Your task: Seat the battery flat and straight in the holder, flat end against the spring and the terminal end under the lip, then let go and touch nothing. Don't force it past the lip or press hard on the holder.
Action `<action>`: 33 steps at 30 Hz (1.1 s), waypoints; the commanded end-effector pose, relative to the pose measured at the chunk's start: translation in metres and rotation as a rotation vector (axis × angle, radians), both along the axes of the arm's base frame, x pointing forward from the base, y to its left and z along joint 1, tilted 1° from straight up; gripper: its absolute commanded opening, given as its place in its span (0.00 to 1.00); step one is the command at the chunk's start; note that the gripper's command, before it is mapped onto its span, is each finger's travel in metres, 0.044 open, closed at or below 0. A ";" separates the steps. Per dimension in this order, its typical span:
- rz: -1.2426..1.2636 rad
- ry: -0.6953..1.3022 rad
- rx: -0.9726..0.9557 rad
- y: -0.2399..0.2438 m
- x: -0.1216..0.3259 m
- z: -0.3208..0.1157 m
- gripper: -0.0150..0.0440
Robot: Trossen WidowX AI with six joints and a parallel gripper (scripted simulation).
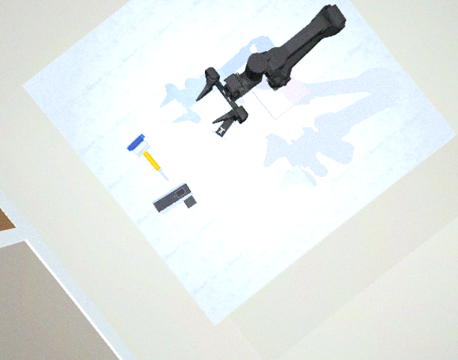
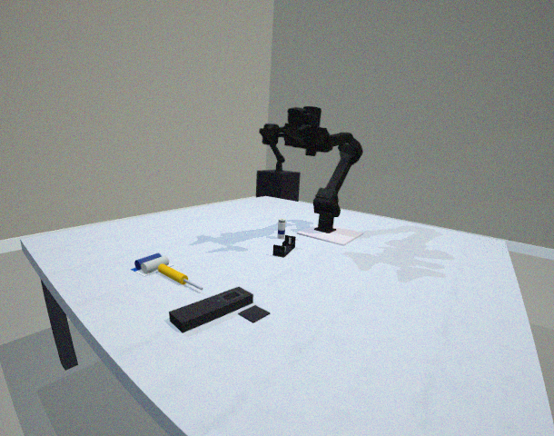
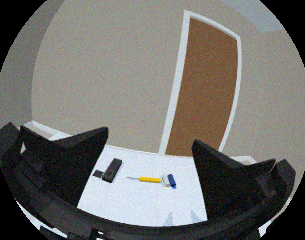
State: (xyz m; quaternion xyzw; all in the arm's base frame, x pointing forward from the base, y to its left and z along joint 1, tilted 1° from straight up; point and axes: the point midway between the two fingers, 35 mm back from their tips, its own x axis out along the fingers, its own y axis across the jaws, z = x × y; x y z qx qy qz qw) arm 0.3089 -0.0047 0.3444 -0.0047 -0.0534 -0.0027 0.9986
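Observation:
The battery (image 2: 281,225), white with a blue band, stands upright on the table behind the holder in the exterior view. I cannot make it out in the top view, where the arm covers that area. The black holder (image 1: 221,130) (image 2: 283,249) sits on the table, empty, with raised ends; its far part is covered by the gripper in the top view. My gripper (image 1: 205,111) (image 3: 151,138) is open, with nothing between its fingers. It hangs well above the table, higher than the battery and holder. Neither of them shows in the wrist view.
A blue cylinder (image 1: 136,142) (image 2: 147,261) and a white cylinder (image 1: 140,148) (image 2: 155,263) lie beside a yellow-handled screwdriver (image 1: 152,160) (image 2: 172,273) (image 3: 150,180). A long dark case (image 1: 168,199) (image 2: 206,310) (image 3: 112,170) and a dark square (image 1: 190,202) (image 2: 254,313) (image 3: 98,174) lie close by.

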 end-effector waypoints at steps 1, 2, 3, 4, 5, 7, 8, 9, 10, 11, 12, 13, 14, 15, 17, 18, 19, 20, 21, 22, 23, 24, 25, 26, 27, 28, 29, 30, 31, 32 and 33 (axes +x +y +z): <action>-0.001 0.015 0.006 -0.001 0.001 -0.003 0.89; -0.005 0.062 0.024 -0.002 0.005 -0.010 0.84; -0.013 0.139 0.054 -0.005 0.010 -0.023 0.80; -0.025 0.235 0.093 -0.008 0.014 -0.040 0.75; -0.041 0.331 0.133 -0.012 0.017 -0.057 0.71; -0.083 0.522 0.214 -0.018 0.017 -0.089 0.62; -0.109 0.616 0.256 -0.021 0.014 -0.104 0.58; -0.138 0.710 0.298 -0.024 0.009 -0.118 0.53; -0.170 0.803 0.340 -0.026 0.003 -0.132 0.49; -0.205 0.895 0.381 -0.029 -0.005 -0.144 0.44; -0.243 0.987 0.422 -0.031 -0.014 -0.155 0.40; -0.284 1.078 0.463 -0.032 -0.024 -0.165 0.35; -0.328 1.169 0.503 -0.034 -0.035 -0.173 0.31; -0.375 1.258 0.542 -0.034 -0.047 -0.180 0.26; -0.460 1.406 0.604 -0.035 -0.068 -0.187 0.25; -0.498 1.467 0.629 -0.035 -0.077 -0.189 0.25; -0.535 1.524 0.651 -0.035 -0.086 -0.189 0.25; -0.554 1.552 0.662 -0.035 -0.091 -0.189 0.25; -0.558 1.559 0.664 -0.035 -0.092 -0.189 0.25; -0.558 1.559 0.664 -0.035 -0.092 -0.189 0.25; -0.558 1.559 0.664 -0.035 -0.092 -0.189 0.25; -0.558 1.559 0.664 -0.035 -0.092 -0.189 0.25; -0.558 1.559 0.664 -0.035 -0.092 -0.189 0.25; -0.558 1.559 0.664 -0.035 -0.092 -0.189 0.25; -0.558 1.559 0.664 -0.035 -0.092 -0.189 0.25; -0.558 1.559 0.664 -0.035 -0.092 -0.189 0.25; -0.558 1.559 0.664 -0.035 -0.092 -0.189 0.25; -0.558 1.559 0.664 -0.035 -0.092 -0.189 0.25; -0.558 1.559 0.664 -0.035 -0.092 -0.189 0.25; -0.558 1.559 0.664 -0.035 -0.092 -0.189 0.25; -0.558 1.559 0.664 -0.035 -0.092 -0.189 0.25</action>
